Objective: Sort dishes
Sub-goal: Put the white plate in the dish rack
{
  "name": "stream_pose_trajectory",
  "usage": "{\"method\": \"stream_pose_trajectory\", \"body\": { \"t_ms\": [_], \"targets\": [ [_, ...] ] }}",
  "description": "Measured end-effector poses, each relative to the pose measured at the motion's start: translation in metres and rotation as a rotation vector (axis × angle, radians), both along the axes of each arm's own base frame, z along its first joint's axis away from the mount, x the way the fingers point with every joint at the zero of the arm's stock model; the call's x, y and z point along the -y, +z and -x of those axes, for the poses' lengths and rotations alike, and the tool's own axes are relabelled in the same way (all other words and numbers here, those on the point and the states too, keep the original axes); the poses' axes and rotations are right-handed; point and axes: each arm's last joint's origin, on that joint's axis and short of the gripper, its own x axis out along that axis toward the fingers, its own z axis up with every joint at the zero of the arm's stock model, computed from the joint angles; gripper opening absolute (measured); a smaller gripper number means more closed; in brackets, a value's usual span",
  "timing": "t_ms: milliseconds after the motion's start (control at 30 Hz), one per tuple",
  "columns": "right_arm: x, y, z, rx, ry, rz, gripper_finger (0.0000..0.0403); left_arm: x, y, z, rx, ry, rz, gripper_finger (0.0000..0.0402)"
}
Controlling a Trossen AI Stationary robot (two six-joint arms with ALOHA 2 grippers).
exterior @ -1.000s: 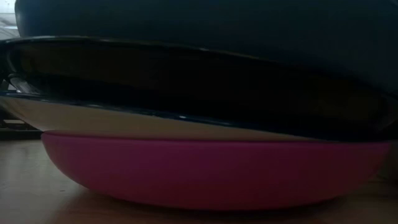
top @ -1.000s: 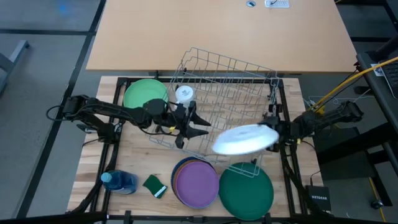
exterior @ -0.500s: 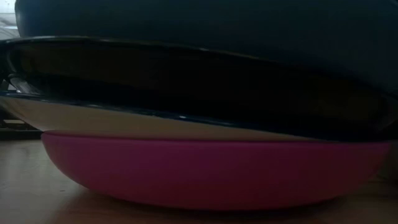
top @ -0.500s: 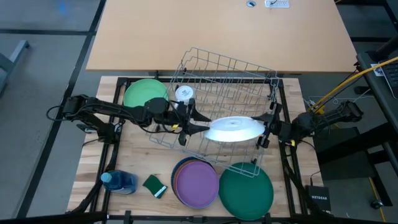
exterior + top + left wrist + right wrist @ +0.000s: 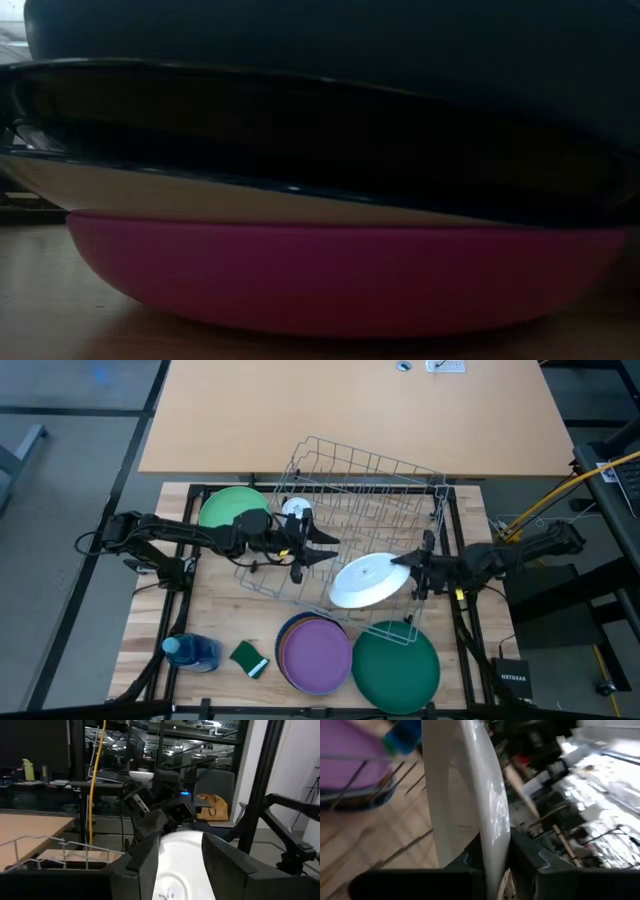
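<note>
My right gripper (image 5: 408, 566) is shut on a white plate (image 5: 365, 582) over the near right part of the wire dish rack (image 5: 370, 490). My left gripper (image 5: 318, 547) is open and empty over the rack's left part, its fingers pointing at the plate; the plate shows beyond them in the left wrist view (image 5: 177, 865). A light green plate (image 5: 232, 510) lies at the far left. A stack topped by a purple plate (image 5: 316, 652) and a dark green plate (image 5: 396, 666) lie near the front edge. The low view shows that stack edge-on (image 5: 330, 280). My right gripper pinches the white plate's rim (image 5: 495, 832) between its two fingers, at the plate's right side (image 5: 398, 563). The fingers come level from the table's right. The plate is tilted, its face partly toward the overhead camera; I cannot tell whether its lower edge touches the rack.
A white mug (image 5: 296, 510) sits at the rack's far left corner. A blue bottle (image 5: 190, 652) and a green sponge (image 5: 250, 658) lie at the near left. A bare wooden tabletop (image 5: 350, 410) stretches behind the rack.
My right gripper has gone toward the table's left with the white plate, bringing it over the rack. The plate has turned about in the hold and now shows its face tilted. My left gripper has shifted a little toward the far edge, staying open.
</note>
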Motion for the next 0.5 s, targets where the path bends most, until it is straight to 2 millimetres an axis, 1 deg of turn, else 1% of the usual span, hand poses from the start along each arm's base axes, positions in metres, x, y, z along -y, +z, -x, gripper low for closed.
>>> {"method": "stream_pose_trajectory", "body": {
  "t_ms": [67, 200, 433, 500],
  "targets": [
    [0.0, 0.007, -0.002, -0.024, -0.005, 0.012, 0.0052, -0.002, 0.0, 0.0, 0.0, 0.006, 0.001, 0.0141],
    [-0.001, 0.024, -0.005, -0.015, -0.001, 0.082, 0.0053, -0.004, 0.0, 0.0, -0.001, 0.01, 0.002, 0.0141],
    [-0.006, 0.04, -0.019, -0.057, 0.011, 0.239, 0.0053, -0.004, 0.0, 0.0, -0.002, 0.011, 0.002, 0.0141],
    [-0.008, 0.043, -0.025, -0.092, 0.017, 0.287, 0.0053, -0.004, 0.0, 0.0, -0.002, 0.011, 0.002, 0.0141]
  ]
}}
